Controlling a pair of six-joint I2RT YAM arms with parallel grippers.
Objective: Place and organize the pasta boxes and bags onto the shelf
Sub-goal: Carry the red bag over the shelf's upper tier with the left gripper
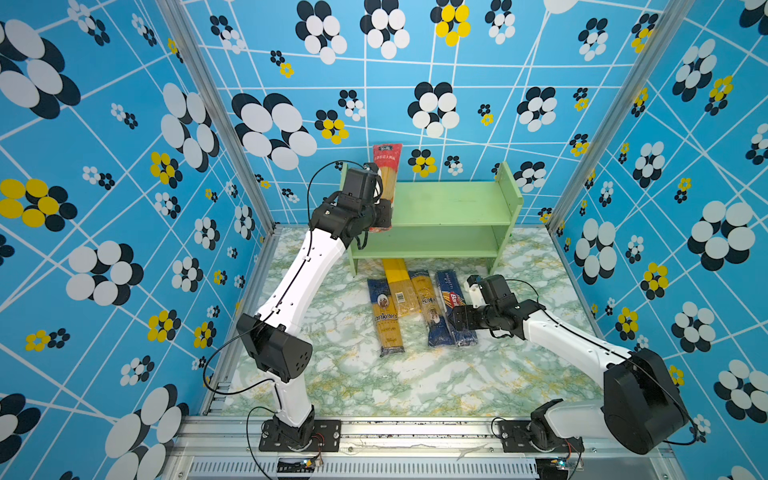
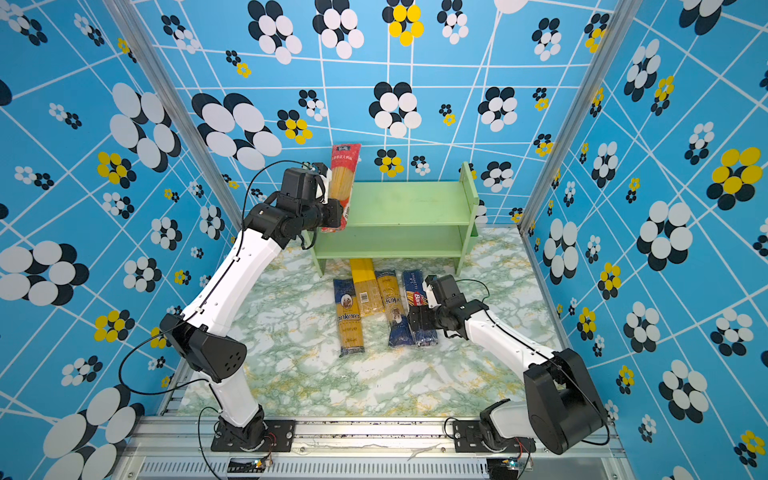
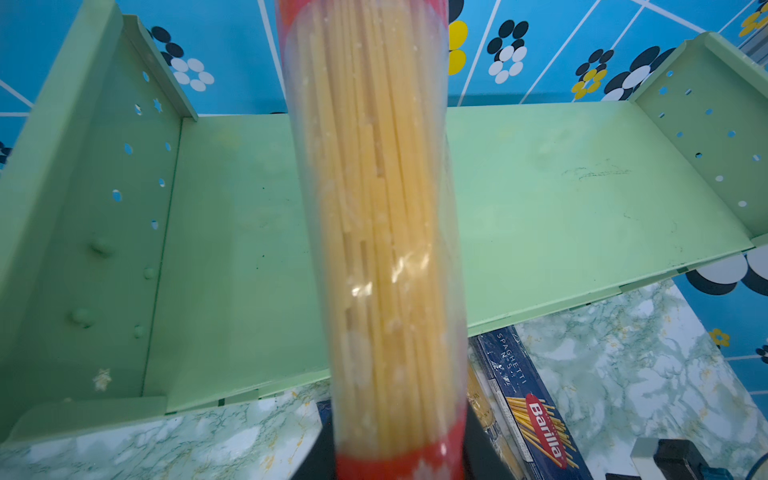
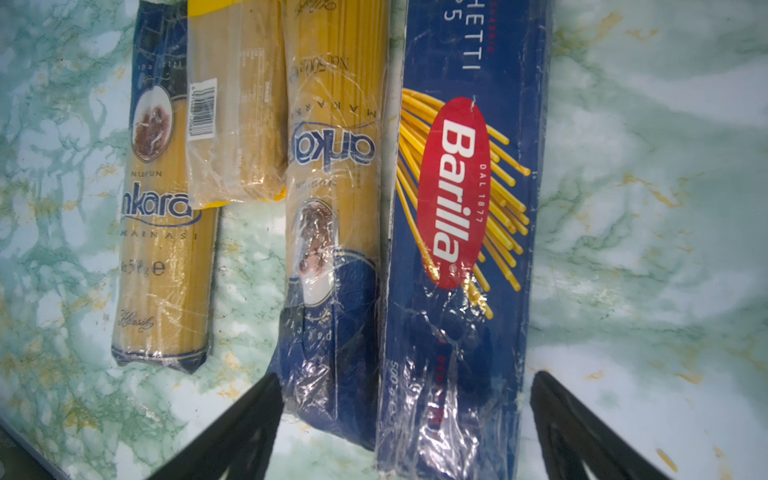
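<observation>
Stock as I see it from the console, five spaghetti packs and one rack:

- Pale-green two-tier shelf [image 1: 453, 203] – far side of the marbled table [image 1: 353, 374], against the back wall.
- Red-ended clear bag [image 1: 388, 178] – upright at the shelf's left end. Its lower red end is at the near edge of the top tier. The left gripper [image 1: 382, 210] is pinching it near that lower end.
- Left Ankara bag [image 1: 386, 316] – flat on the table, near side of the shelf, leftmost of the row.
- Plain yellow barcoded bag [image 1: 400, 291] – next right, lapping over the left Ankara bag's edge. Its far end reaches the shelf's foot.
- Second Ankara bag [image 1: 430, 307] – next right, print reversed, just beside the box.
- Dark blue Barilla box [image 1: 449, 289] – rightmost, flat, lengthwise near to far.
- Right gripper [image 4: 405, 417] – jaws spread wide, one finger outside the second Ankara bag, the other outside the box, at their near ends. I cannot tell whether it touches either.
</observation>
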